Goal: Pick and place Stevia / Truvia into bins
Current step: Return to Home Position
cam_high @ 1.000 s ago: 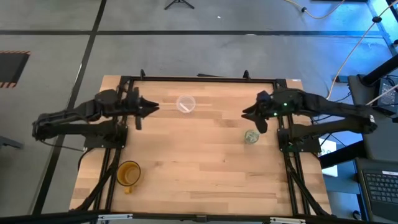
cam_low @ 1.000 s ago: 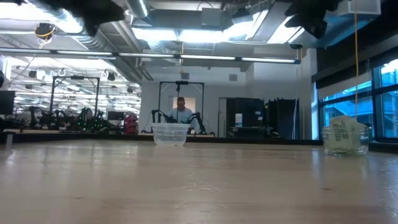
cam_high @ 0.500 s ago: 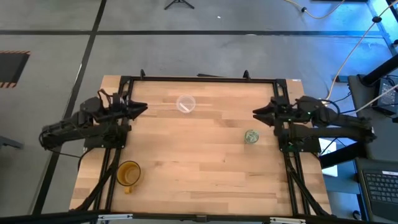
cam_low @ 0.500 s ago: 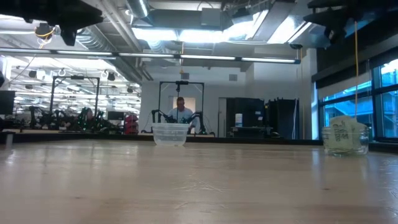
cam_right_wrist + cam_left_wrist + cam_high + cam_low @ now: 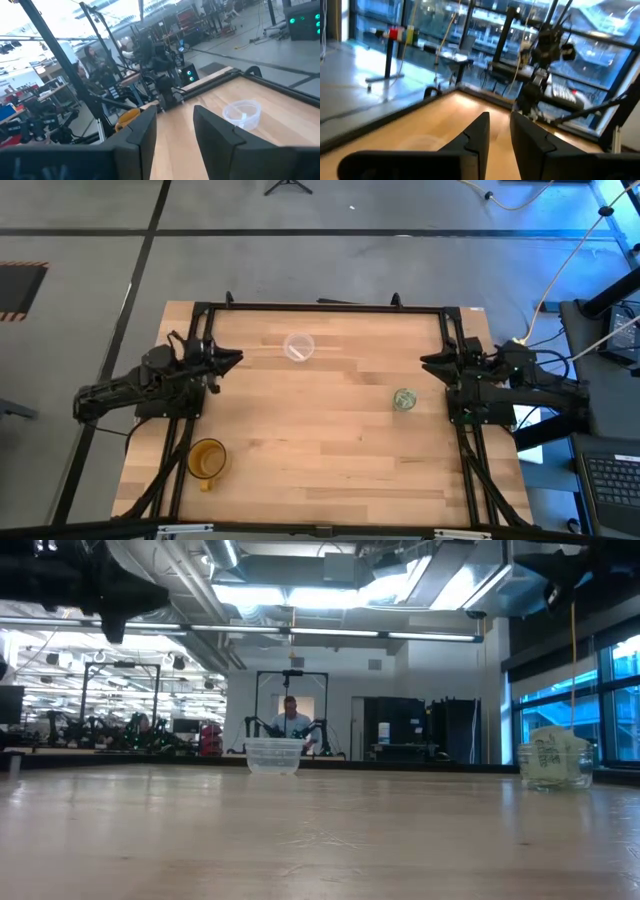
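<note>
Both arms parked at table edges: left gripper [image 5: 233, 357] w/ narrow gap, right gripper [image 5: 428, 361] wider, both empty. Sachets [image 5: 553, 754] sit in the glassy cup [image 5: 404, 400]; one in the wide cup [image 5: 299, 347]. Task looks finished; best to retract clear.

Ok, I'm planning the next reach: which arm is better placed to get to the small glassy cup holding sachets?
Probably the right. The right gripper hangs at the table's right edge, close to the small glassy cup; the left gripper is across the table at the left edge.
</note>
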